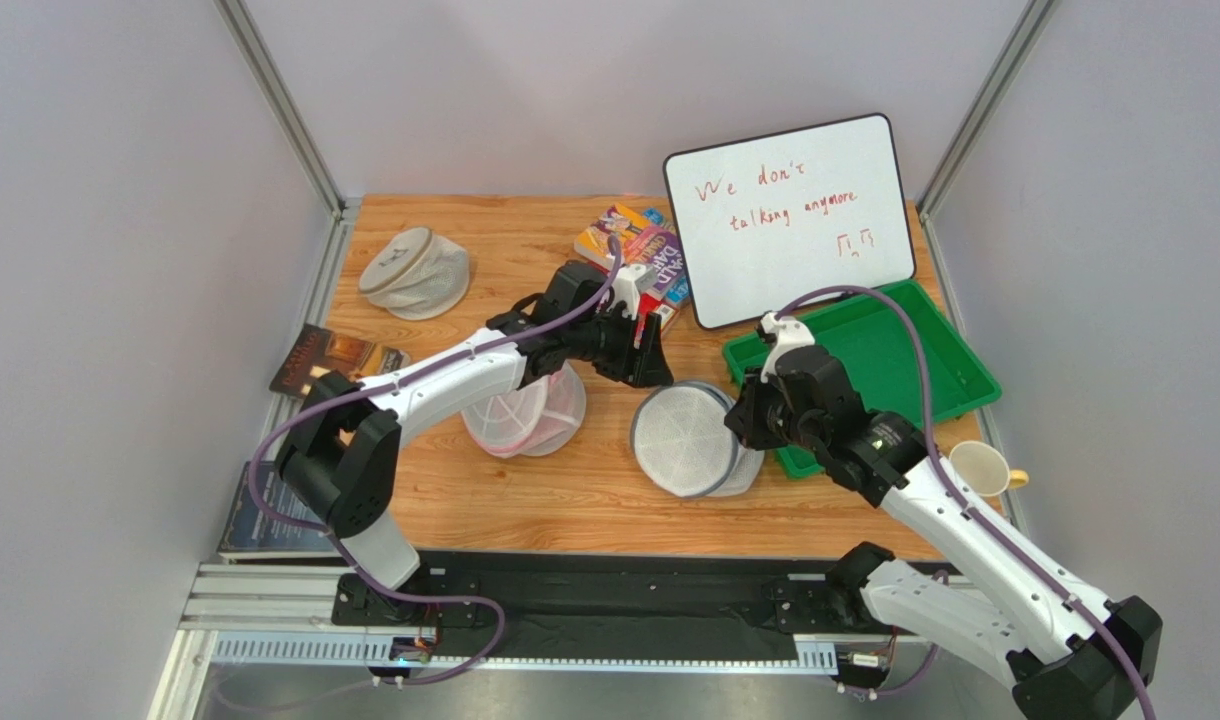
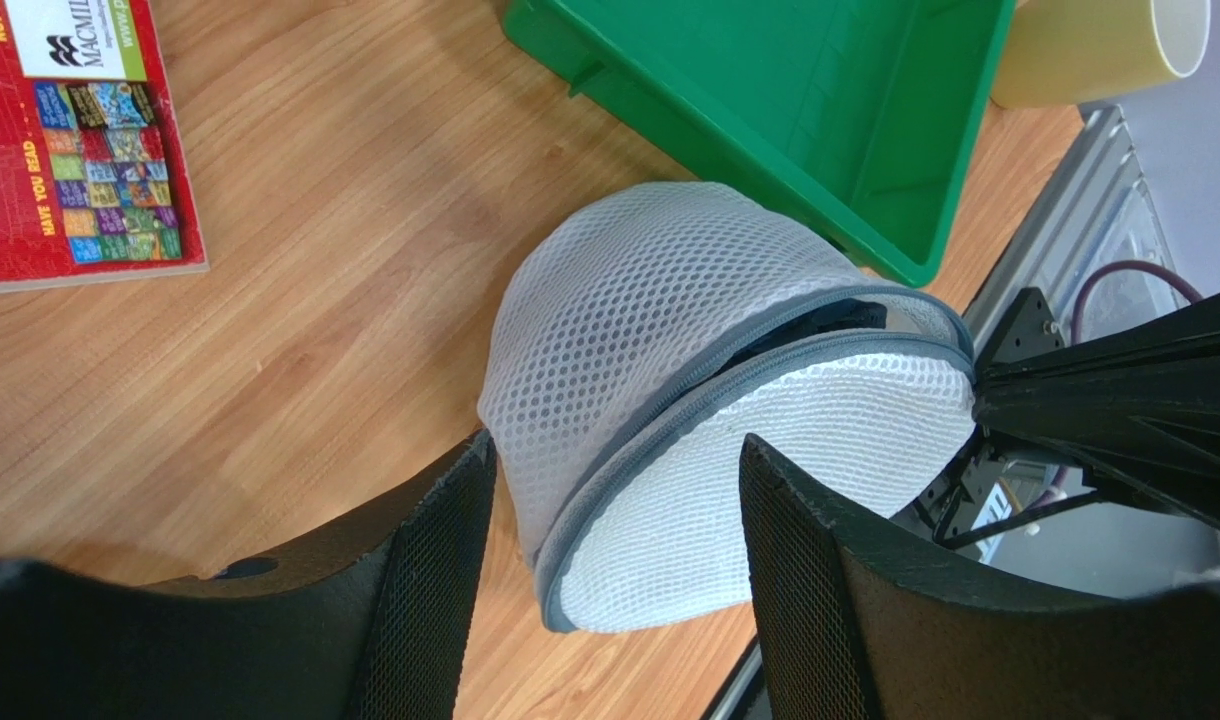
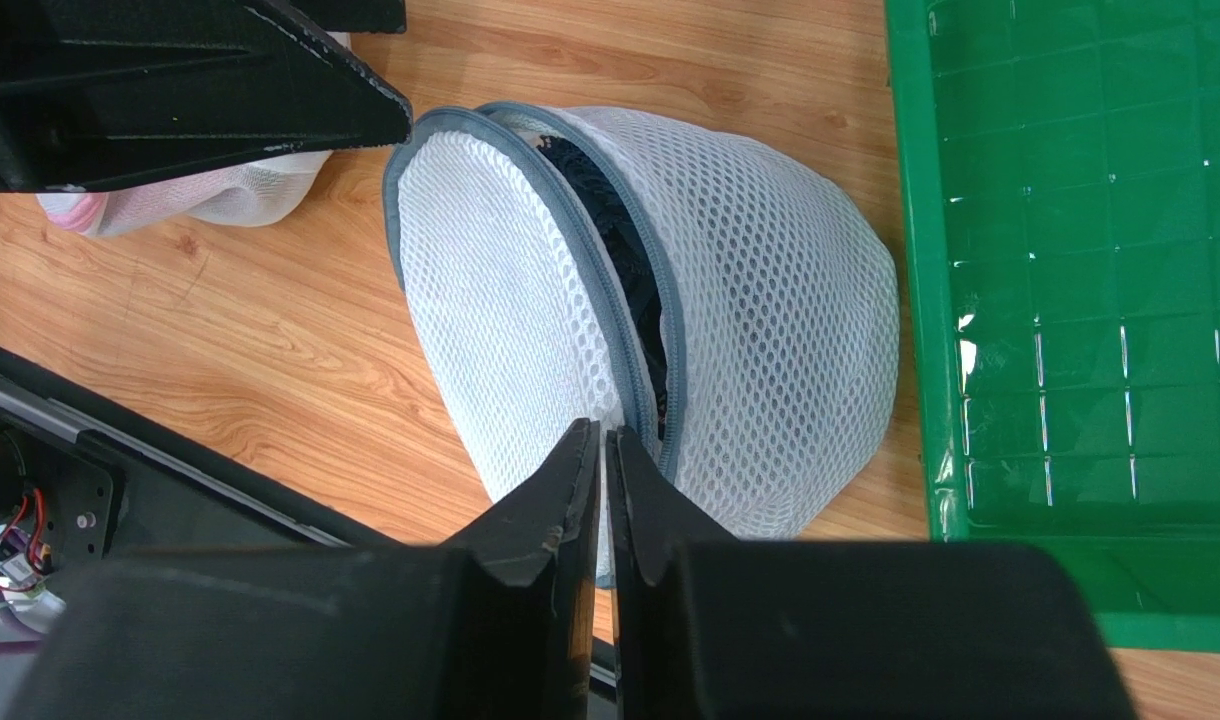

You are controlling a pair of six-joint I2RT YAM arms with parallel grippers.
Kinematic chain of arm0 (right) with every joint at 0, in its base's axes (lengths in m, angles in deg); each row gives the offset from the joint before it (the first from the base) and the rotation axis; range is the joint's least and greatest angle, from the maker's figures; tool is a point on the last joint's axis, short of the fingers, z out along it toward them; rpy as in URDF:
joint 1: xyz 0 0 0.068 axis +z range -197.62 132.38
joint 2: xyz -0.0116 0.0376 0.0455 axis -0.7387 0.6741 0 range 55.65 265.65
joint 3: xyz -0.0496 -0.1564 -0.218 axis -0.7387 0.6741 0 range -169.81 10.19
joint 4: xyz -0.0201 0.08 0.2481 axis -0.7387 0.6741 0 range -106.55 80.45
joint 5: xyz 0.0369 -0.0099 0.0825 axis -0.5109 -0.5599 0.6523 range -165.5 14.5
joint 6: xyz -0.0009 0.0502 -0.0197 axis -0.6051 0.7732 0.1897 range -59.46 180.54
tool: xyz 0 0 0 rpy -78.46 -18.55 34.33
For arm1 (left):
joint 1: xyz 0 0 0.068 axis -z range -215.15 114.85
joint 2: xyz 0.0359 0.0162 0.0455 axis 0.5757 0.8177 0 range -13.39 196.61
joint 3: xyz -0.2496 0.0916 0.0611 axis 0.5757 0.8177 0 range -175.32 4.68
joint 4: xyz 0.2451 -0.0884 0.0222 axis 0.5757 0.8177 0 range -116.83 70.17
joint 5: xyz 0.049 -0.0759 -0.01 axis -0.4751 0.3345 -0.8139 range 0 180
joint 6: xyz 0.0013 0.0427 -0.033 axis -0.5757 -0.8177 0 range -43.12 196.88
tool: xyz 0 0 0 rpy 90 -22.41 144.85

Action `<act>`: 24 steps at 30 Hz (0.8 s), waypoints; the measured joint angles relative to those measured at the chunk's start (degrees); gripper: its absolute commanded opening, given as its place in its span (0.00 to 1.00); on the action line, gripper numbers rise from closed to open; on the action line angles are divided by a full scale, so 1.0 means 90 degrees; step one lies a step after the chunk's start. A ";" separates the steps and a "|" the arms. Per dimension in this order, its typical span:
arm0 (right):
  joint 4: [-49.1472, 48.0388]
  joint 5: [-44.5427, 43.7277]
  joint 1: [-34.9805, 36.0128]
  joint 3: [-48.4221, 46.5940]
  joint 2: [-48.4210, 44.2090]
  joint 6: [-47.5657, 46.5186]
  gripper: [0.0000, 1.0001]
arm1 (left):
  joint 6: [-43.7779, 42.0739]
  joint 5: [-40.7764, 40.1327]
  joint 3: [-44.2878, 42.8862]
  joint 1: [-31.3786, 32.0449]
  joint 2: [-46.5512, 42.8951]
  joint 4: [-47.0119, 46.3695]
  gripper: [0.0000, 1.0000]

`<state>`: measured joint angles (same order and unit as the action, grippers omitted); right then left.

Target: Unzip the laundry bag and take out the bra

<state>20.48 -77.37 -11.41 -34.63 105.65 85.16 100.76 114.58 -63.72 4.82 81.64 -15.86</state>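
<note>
We see the laundry bag (image 1: 688, 438) from the top camera, lying on its side on the wooden table (image 1: 571, 518). It is toward 5 o'clock from the table's middle, near the front edge. Its grey-blue zipper rim is partly parted. In the right wrist view a dark strip of the bra (image 3: 631, 255) shows through the gap, inside the bag. Mesh hides most of it.

In the top view the right gripper (image 3: 603, 450) meets the bag at its 3 o'clock side. Its fingers are pressed almost together, with only a thin slit between them, and their tips sit on the zipper line. We cannot tell whether anything is pinched there. The left gripper (image 2: 616, 450) hangs by the bag's 11 o'clock side, fingers spread wide and holding nothing.

Room is tight at 3 o'clock, where a corner of the green tray (image 1: 879, 353) lies just beside the bag; we cannot tell if they touch. At 9 o'clock the pink-tinted mesh bag (image 1: 529, 417) sits near, partly under the left arm. Bare wood runs from 6 to 8 o'clock along the front edge.

A whiteboard (image 1: 789, 218) stands at 1 o'clock and hides part of some books (image 1: 631, 248). A beige-grey bag (image 1: 415, 272) lies well apart at 10 o'clock. A yellow cup (image 1: 980, 468) stands by the right edge, partly behind the right arm.
</note>
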 measured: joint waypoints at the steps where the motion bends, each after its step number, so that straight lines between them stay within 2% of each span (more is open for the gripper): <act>1: -0.0002 -0.0002 0.0000 0.0000 0.0022 -0.0002 0.21 | 0.0000 0.0027 0.0000 -0.0005 0.0019 -0.0034 0.67; 7: 0.0017 -0.0087 0.0000 0.0058 0.0063 0.0012 0.31 | 0.0002 0.0146 0.0000 -0.0027 0.0209 -0.0172 0.67; 18: -0.0046 -0.0204 0.0000 0.0151 0.0231 0.0010 0.35 | 0.0007 0.0267 0.0000 -0.0027 0.0277 -0.0248 0.67; 21: -0.0070 -0.0243 0.0000 0.0262 0.0355 0.0010 0.33 | 0.0007 0.0284 0.0000 -0.0027 0.0277 -0.0250 0.67; 24: -0.0061 -0.0270 0.0000 0.0323 0.0415 -0.0002 0.24 | 0.0007 0.0313 0.0000 -0.0027 0.0277 -0.0255 0.67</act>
<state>19.94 -79.80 -11.41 -31.72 109.38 85.14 100.83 117.40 -63.72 4.58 84.13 -18.16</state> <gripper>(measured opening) 0.302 0.671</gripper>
